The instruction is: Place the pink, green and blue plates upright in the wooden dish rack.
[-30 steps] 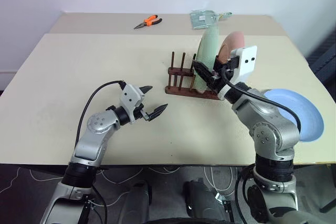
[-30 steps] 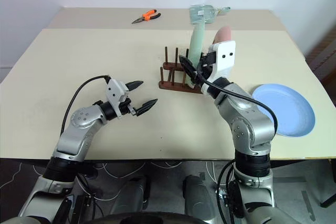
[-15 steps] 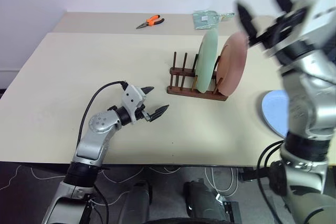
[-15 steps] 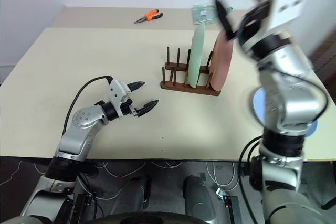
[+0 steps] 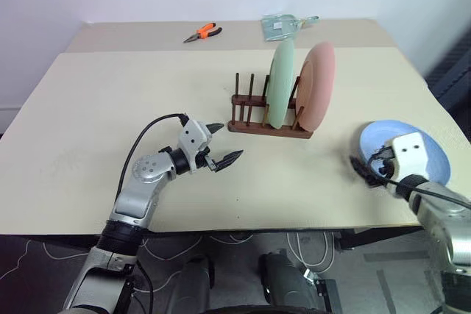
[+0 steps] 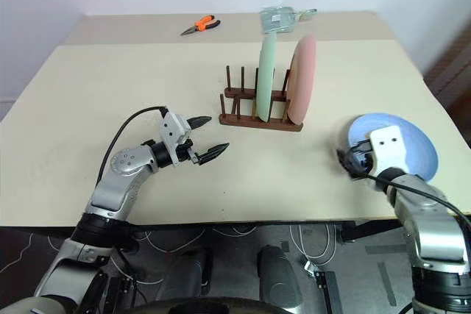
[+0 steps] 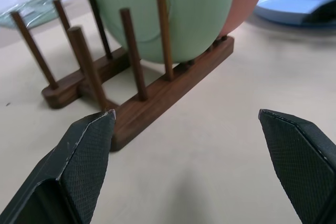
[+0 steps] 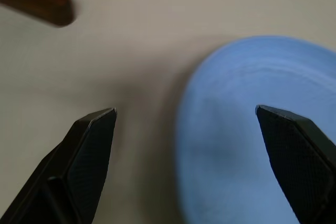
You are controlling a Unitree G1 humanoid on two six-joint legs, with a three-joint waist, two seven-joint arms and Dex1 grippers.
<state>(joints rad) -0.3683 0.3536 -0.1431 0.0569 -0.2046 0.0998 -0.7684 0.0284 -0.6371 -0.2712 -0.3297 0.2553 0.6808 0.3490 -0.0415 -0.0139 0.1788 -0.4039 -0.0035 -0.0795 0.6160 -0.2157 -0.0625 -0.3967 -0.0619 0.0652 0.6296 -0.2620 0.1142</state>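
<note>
Right gripper spread wide and empty, low over the table at the near left rim of the blue plate, which lies flat near the right edge, well apart from the rack. Left gripper likewise wide open with nothing between its fingers, hovering left of and nearer than the wooden dish rack, pointed toward it. Green plate upright between the pegs, pink plate upright just right of it at the rack's right end (leaning a little to the right). Orange-handled pliers and a clear packet far back on the table
</note>
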